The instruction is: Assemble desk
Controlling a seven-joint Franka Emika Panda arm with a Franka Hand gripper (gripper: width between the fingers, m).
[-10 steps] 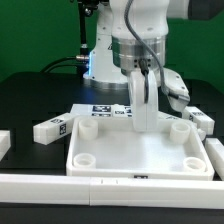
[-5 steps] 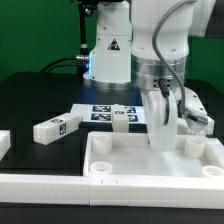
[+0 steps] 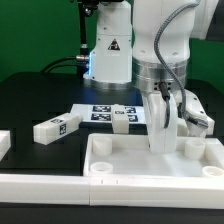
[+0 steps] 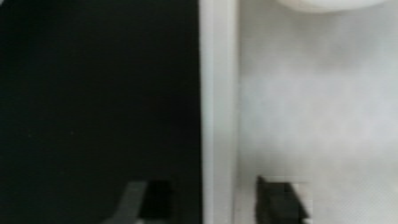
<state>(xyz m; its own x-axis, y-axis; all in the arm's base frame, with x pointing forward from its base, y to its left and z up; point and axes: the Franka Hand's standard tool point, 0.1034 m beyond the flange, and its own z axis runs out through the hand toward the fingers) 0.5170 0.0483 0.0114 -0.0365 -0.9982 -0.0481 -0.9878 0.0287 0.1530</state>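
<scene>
The desk's large white panel (image 3: pixel 130 162) lies flat on the black table with its raised rim up and round leg sockets in its corners. My gripper (image 3: pixel 162 146) points straight down over the panel's far rim. In the wrist view the rim (image 4: pixel 217 90) runs between my two dark fingertips (image 4: pixel 157 198), and a narrow gap shows on each side, so the gripper (image 4: pixel 215 200) is open and holds nothing. Loose tagged legs lie on the table: one (image 3: pixel 57 128) at the exterior view's left, one (image 3: pixel 122 117) behind the panel, one (image 3: pixel 198 119) at the right.
The marker board (image 3: pixel 97 112) lies behind the panel, in front of the white robot pedestal (image 3: pixel 108 50). A long white bar (image 3: pixel 50 186) runs along the near side of the table. Another white piece (image 3: pixel 4 143) shows at the left edge.
The panel and my gripper have shifted together to the exterior view's right and nearer the camera. Both then stayed put.
</scene>
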